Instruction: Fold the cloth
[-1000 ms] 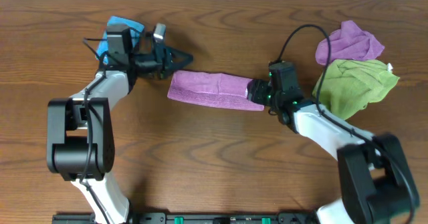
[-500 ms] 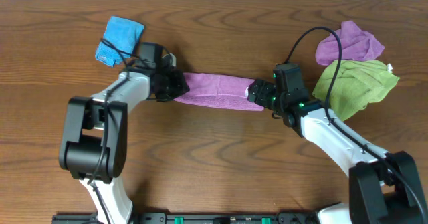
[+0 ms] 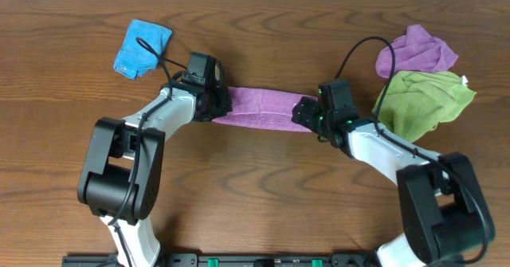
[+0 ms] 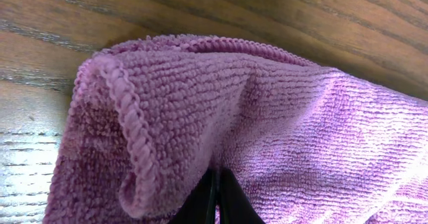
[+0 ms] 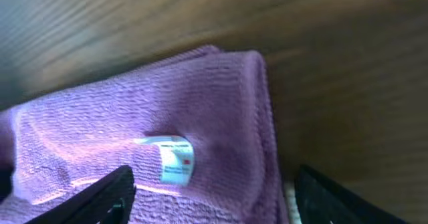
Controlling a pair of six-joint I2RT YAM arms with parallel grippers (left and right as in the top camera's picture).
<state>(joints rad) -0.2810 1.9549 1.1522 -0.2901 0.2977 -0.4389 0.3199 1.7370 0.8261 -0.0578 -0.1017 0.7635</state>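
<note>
A purple cloth (image 3: 263, 107) lies folded into a long band across the middle of the table. My left gripper (image 3: 221, 104) is at its left end, shut on the cloth (image 4: 200, 117), with its fingertips pressed together in the fabric. My right gripper (image 3: 304, 111) is at the right end, open, with its fingers spread to either side of the cloth (image 5: 154, 137) near a white label (image 5: 175, 161).
A folded blue cloth (image 3: 142, 47) lies at the far left. A crumpled purple cloth (image 3: 416, 50) and a green cloth (image 3: 422, 100) lie at the far right, close behind my right arm.
My left gripper has moved down at the purple cloth's left end and stayed shut. The right gripper has stayed at the right end.
</note>
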